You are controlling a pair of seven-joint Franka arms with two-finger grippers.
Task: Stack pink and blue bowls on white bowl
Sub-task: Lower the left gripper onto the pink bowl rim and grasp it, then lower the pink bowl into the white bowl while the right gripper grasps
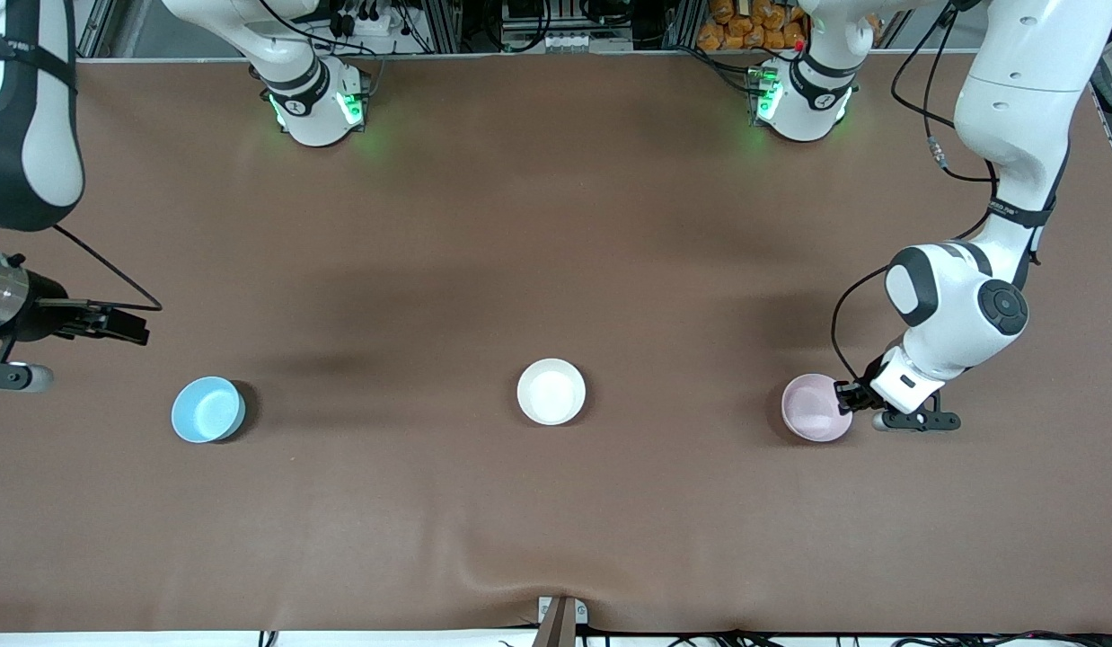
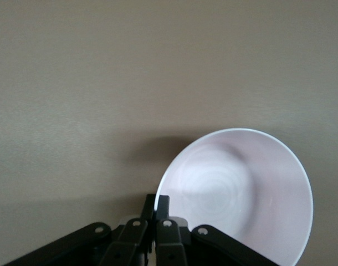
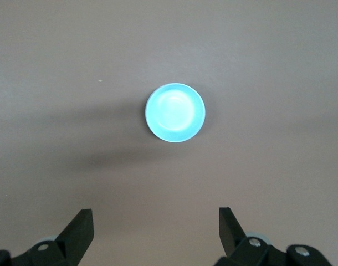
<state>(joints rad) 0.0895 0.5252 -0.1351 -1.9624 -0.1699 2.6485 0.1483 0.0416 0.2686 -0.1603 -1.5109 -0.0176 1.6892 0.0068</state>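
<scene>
The two arms (image 1: 987, 296) are white with round black caps, thin black cables, green lights at their bases, and black fingers (image 3: 80, 233).

A small round pale pink plastic-looking bowl (image 1: 815, 409) is sitting upright toward the left arm's end of the table. A same-sized glossy white bowl (image 1: 551, 391) is sitting mid-table, and a matching light blue bowl (image 1: 207, 410) is resting upright toward the right arm's end.
</scene>
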